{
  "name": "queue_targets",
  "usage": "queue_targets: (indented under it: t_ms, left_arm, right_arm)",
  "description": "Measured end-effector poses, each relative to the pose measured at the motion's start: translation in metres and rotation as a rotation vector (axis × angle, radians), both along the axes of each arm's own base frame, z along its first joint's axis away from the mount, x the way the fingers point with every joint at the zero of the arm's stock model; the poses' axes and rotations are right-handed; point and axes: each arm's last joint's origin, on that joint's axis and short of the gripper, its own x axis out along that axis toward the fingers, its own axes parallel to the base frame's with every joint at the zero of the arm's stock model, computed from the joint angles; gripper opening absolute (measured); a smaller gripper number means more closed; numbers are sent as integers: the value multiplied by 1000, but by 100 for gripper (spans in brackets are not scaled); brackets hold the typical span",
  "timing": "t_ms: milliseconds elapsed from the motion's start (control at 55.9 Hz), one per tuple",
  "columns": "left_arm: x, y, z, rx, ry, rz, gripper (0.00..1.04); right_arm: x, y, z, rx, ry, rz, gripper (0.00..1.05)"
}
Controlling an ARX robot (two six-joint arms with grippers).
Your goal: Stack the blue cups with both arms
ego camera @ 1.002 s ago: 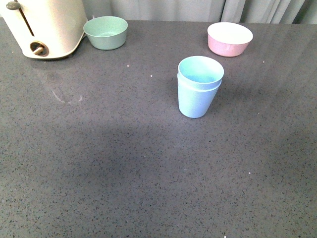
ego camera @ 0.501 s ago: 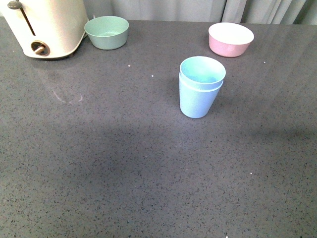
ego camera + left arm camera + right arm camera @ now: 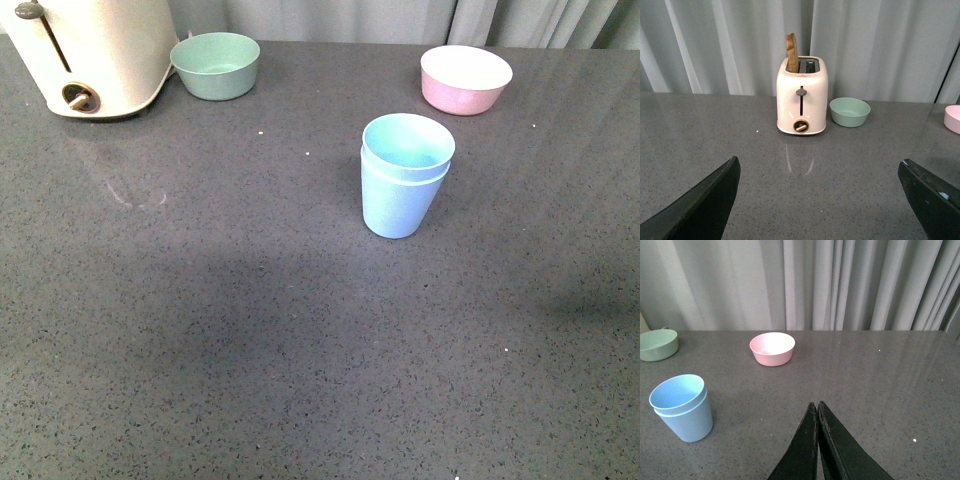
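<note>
A dark grey speckled countertop fills the front view. Pale grey pleated curtains hang behind its far edge at 12 o'clock. Soft, even light leaves faint reflections on the surface.

Light blue cups, mint-green bowl, pink bowl with white interior, cream toaster with brass-coloured knob, dark grey speckled countertop, pale grey curtain, black left gripper and right gripper fingers.
</note>
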Motion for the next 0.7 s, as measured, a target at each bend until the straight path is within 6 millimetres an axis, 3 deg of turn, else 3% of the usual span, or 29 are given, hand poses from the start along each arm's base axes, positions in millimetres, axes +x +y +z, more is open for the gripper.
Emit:
queue_targets:
  t_ms: [698]
  left_arm:
    - [0,0,0,0,0,0,96]
  right_arm:
    - [-22,0,2,0,-8,0,2]
